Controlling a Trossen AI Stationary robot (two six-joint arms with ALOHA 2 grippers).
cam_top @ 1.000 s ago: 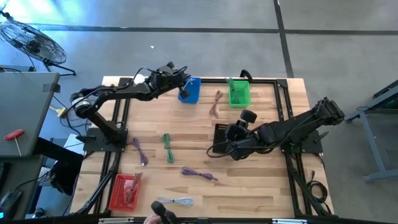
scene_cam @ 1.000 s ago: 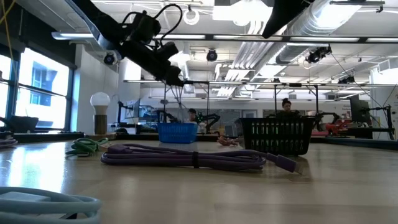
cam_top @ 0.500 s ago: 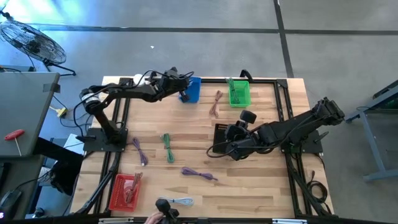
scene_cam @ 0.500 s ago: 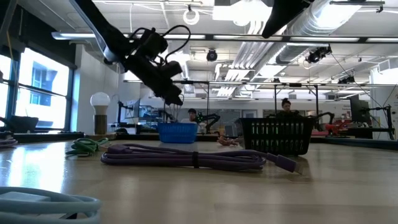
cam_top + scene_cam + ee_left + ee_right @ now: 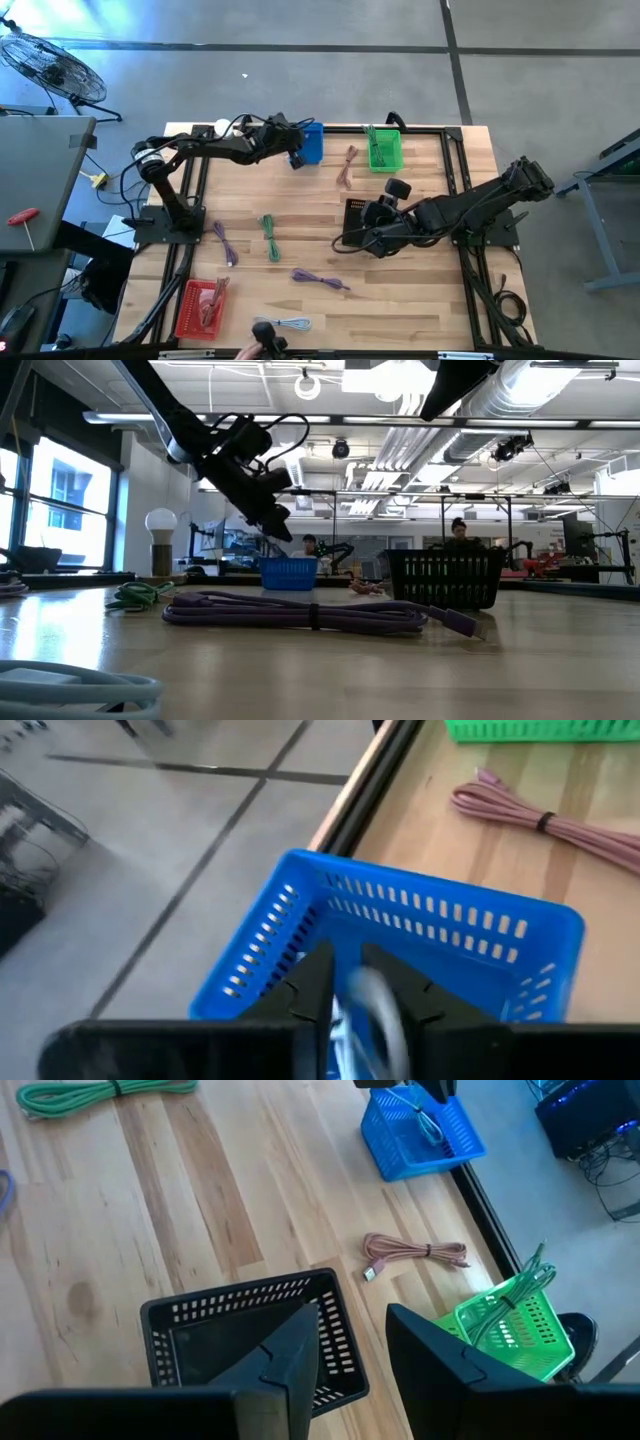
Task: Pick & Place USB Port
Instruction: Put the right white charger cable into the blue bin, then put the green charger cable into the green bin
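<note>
The left gripper (image 5: 362, 1005) hangs over the blue plastic mesh basket (image 5: 440, 935), a pale light-blue cable (image 5: 375, 1010) between its slightly parted fingers (image 5: 310, 990); whether gripped, unclear.

The left gripper (image 5: 292, 152) blocked the blue basket (image 5: 310, 143); the pink cable lay between it and the green basket (image 5: 385, 150).

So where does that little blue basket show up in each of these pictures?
High view: the blue basket sits at the table's far edge, left of centre, with the left pincer at it.
Low view: far back, left of centre.
Left wrist view: fills the middle, just ahead of the pincer.
Right wrist view: near the top, right of centre.
Shared landmark: the pink cable lies beside it, towards the green basket.
</note>
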